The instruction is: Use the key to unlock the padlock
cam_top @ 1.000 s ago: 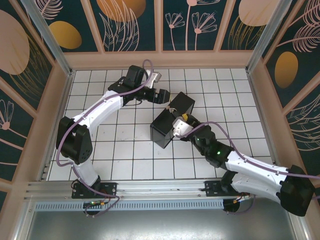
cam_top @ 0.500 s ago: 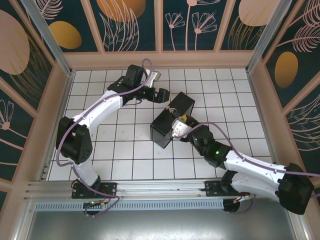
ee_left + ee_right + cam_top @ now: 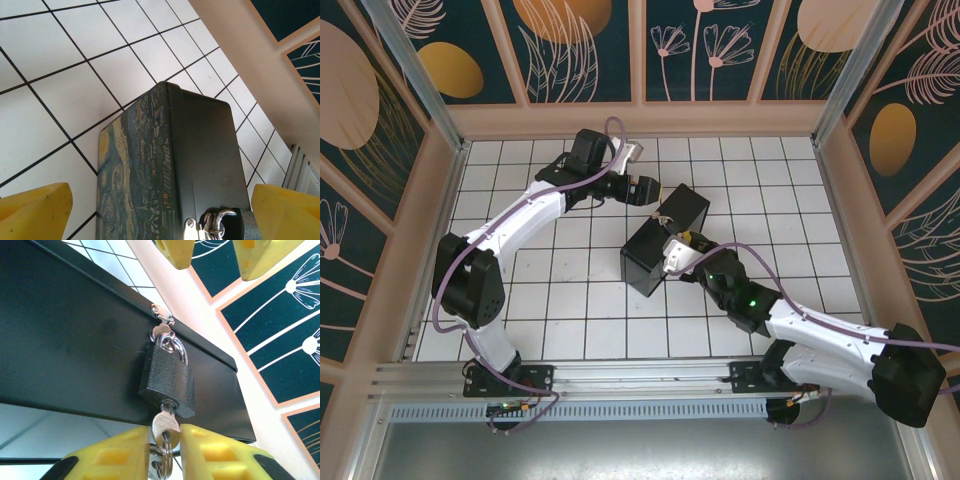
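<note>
With our right gripper clamped on the key in the padlock hanging off the box mid-way across the table, and our left gripper spread wide, we should twist squarely about the key's axis.

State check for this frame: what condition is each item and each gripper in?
box: lid shut.
hasp: fastened, with the padlock through it.
padlock: shackle closed, hanging from the hasp.
key: inserted in the padlock's keyhole.
right gripper: closed on the key.
left gripper: open, holding nothing.
</note>
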